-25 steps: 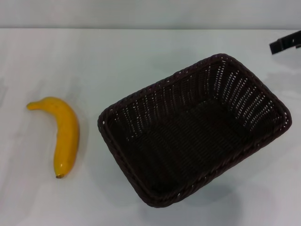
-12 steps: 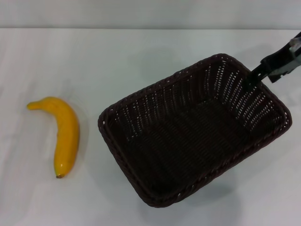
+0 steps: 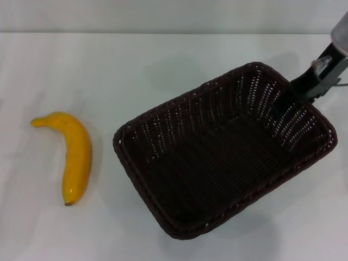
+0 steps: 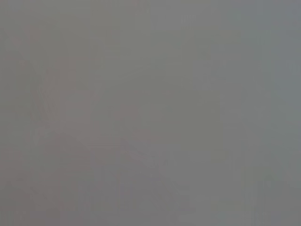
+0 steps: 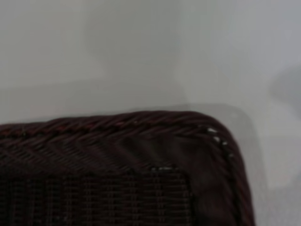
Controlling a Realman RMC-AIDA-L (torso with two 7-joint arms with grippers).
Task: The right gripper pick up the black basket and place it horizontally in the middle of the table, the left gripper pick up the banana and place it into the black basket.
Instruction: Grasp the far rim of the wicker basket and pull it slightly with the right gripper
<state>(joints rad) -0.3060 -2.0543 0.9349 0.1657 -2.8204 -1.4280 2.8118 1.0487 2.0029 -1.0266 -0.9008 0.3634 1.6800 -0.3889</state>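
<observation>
The black basket (image 3: pixel 179 99) stands skewed on the white table (image 3: pixel 109 65), right of the middle, and is empty. Its braided corner rim shows in the lower half of the right wrist view (image 5: pixel 117 123). My right gripper (image 3: pixel 294 90), dark with a silver-white part on a grey arm, reaches in from the right edge and sits at the basket's far right rim. The banana (image 3: pixel 76 157) lies on the table at the left, apart from the basket, dark tip toward me. My left gripper is out of view; the left wrist view shows only plain grey.
Bare white tabletop lies behind the basket and between the banana and the basket. The table's far edge runs along the top of the head view.
My right gripper has come in from the right edge and down to the basket's far right rim. The basket and banana have not moved.
</observation>
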